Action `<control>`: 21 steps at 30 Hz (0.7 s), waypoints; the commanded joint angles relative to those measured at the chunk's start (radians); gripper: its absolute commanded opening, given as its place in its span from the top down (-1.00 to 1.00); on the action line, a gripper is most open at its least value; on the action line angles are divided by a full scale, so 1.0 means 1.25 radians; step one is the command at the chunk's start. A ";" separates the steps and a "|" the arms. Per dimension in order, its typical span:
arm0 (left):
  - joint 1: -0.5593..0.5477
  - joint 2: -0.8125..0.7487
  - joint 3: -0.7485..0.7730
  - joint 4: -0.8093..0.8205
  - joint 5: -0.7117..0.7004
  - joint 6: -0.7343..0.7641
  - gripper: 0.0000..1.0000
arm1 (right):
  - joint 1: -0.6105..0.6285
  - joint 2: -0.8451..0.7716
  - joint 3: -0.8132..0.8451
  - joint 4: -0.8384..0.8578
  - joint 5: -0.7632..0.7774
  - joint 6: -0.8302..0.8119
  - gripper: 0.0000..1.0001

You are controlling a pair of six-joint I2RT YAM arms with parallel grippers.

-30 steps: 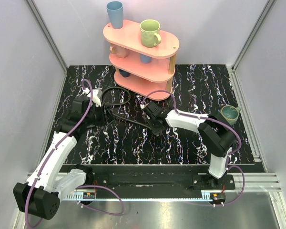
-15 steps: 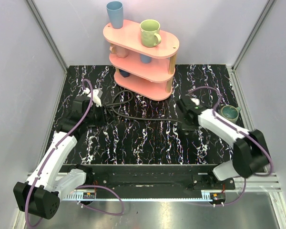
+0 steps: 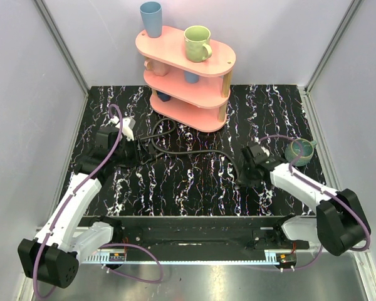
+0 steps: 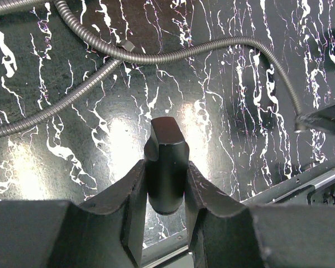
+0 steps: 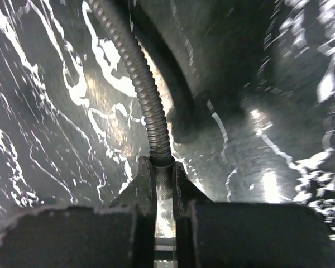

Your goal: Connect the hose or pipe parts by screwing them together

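Right claw (image 5: 162,174) is clamped on the knurled end of the hose (image 5: 139,84), near-right on the worktop (image 3: 194,188). The hose runs left across the worktop into loops beside the left claw (image 4: 166,172), which grips a black cylinder (image 4: 166,146). Mug (image 3: 299,150) sits just right of the right claw. Pink shelf (image 3: 188,63) far centre.

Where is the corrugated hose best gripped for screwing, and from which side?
Grip the knurled end collar, rigid, not the ribbed hose itself, which bends. The right gripper pinches it in line with the hose, end toward its palm; coming from the side, across the axis, would probably leave that end free for the black cylindrical part in the left gripper.
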State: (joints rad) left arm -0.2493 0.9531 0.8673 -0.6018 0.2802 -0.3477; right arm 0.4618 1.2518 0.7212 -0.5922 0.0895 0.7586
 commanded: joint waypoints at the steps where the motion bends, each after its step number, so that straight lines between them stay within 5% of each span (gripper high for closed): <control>1: 0.004 -0.008 0.008 0.051 0.025 -0.003 1.00 | 0.083 -0.009 -0.056 0.146 -0.132 0.135 0.85; 12: 0.007 -0.018 0.008 0.047 0.007 0.001 1.00 | 0.383 0.244 0.022 0.454 -0.118 0.377 0.46; 16: 0.019 -0.011 0.013 0.046 -0.006 -0.004 1.00 | 0.436 0.372 0.160 0.534 -0.126 0.445 0.37; 21: 0.034 -0.022 0.017 0.041 -0.042 -0.008 1.00 | 0.485 0.471 0.349 0.513 -0.117 0.408 -0.01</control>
State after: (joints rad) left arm -0.2234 0.9520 0.8669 -0.6006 0.2703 -0.3481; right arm 1.0267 1.7985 0.9775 -0.0395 -0.0635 1.2583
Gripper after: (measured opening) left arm 0.315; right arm 0.463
